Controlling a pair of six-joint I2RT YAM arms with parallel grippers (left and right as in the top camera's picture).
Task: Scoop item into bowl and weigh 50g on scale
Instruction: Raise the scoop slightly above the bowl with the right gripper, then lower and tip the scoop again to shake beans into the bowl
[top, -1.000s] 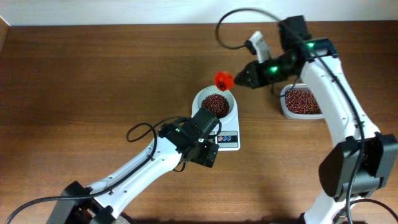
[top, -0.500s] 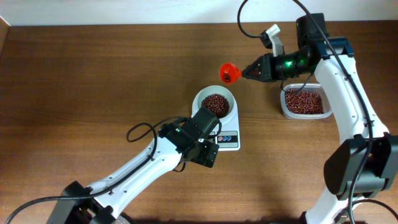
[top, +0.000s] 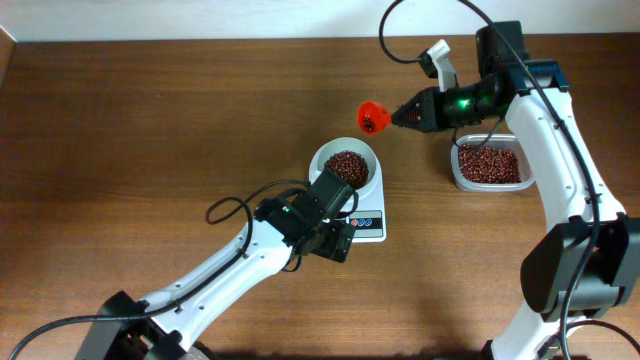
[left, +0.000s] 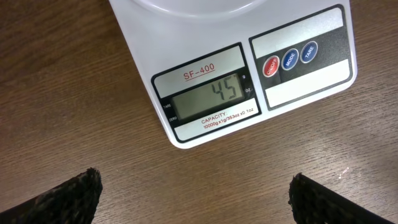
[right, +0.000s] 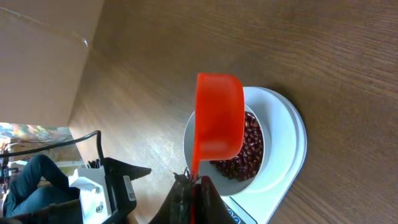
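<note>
The white bowl (top: 345, 160) sits on the white scale (top: 370, 222) and holds a heap of red-brown beans (top: 346, 166). The scale display (left: 209, 98) reads 45 in the left wrist view. My right gripper (top: 408, 117) is shut on the handle of an orange-red scoop (top: 373, 117), held in the air just right of and behind the bowl. In the right wrist view the scoop (right: 219, 116) hangs over the bowl's rim (right: 188, 134). My left gripper (left: 193, 193) is open and empty, just in front of the scale.
A clear plastic tub (top: 489, 165) with more beans stands right of the scale, under my right arm. Black cables loop over the table near both arms.
My right gripper has carried the scoop up and to the right, away from the bowl's rim. The left arm has barely moved.
</note>
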